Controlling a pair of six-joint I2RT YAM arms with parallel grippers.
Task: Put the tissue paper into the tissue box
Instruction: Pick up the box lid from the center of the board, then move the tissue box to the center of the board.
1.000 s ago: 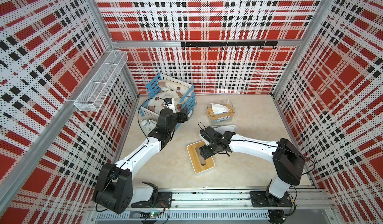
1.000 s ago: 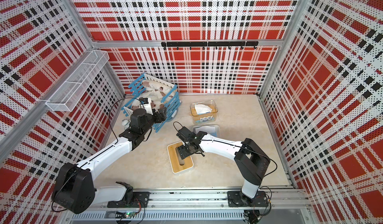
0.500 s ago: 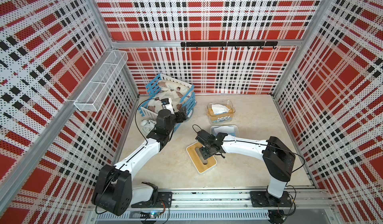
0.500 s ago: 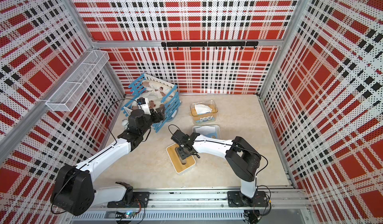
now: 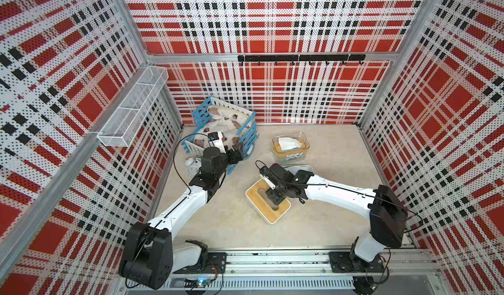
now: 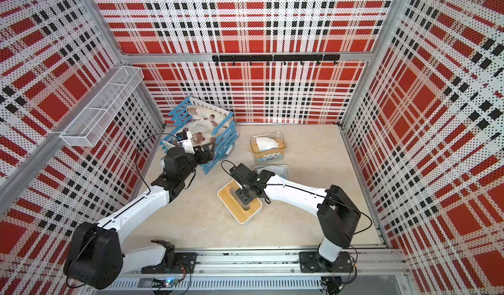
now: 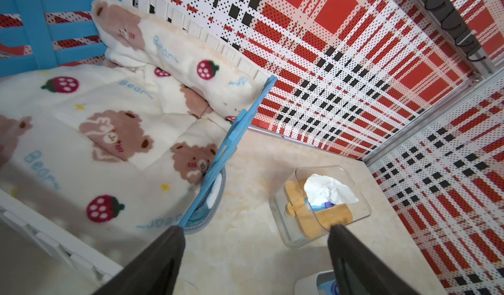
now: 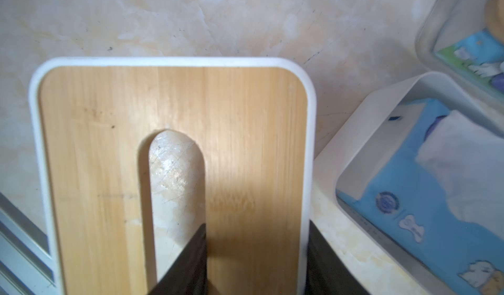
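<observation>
Right wrist: right end effector has closed; grips wooden lid.

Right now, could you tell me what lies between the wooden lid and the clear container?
The open white tissue box, holding a blue tissue pack, sits between the wooden lid and the clear container; both top views show it.

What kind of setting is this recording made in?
Probably a robot test cell, not a real home: red plaid perforated panels wall it in, two arms bolt to an aluminium rail, and household props like a blue crate sit inside.
</observation>
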